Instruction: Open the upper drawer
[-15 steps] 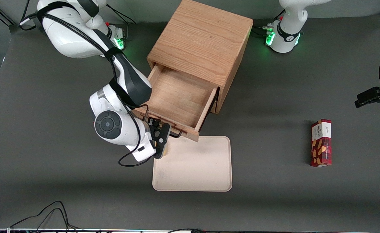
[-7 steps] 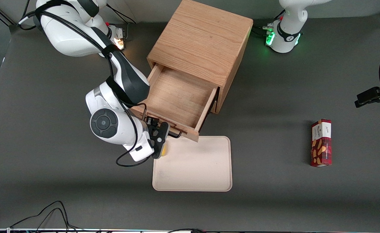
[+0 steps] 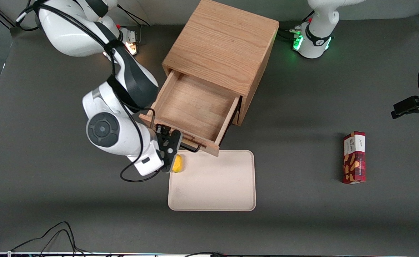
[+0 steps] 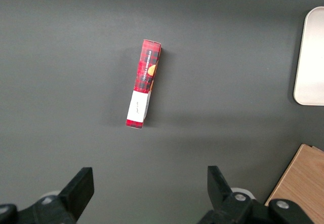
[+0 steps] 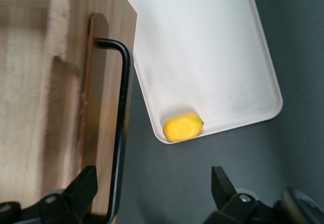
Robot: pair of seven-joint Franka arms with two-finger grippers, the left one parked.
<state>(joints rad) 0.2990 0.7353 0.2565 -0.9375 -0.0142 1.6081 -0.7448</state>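
overall, a dark grey table (image 3: pixel 52 200) is seen; the upper drawer (image 3: pixel 195 110) stands pulled out, the gripper (image 3: pixel 169 154) beside its handle (image 5: pixel 121 127), jaws open. both the front view and the wrist view clearly show a yellow object (image 5: pixel 183 127) in the tray (image 5: pixel 202 46).

The working arm (image 3: pixel 123 89), running from the upper part of the front view towards its middle, has glossy white shells joined by a smooth black sleeve. One joint carries a round dark-grey cap (image 3: pixel 104 129) with a ringed centre. A thin black cable (image 3: pixel 130 176) is strapped along the shells and loops loose under the wrist. Its base shows an amber light (image 3: pixel 132 46). The gripper (image 3: pixel 169 148), near the frame's middle, is black, with blunt black fingers (image 5: pixel 83 186) set wide apart.
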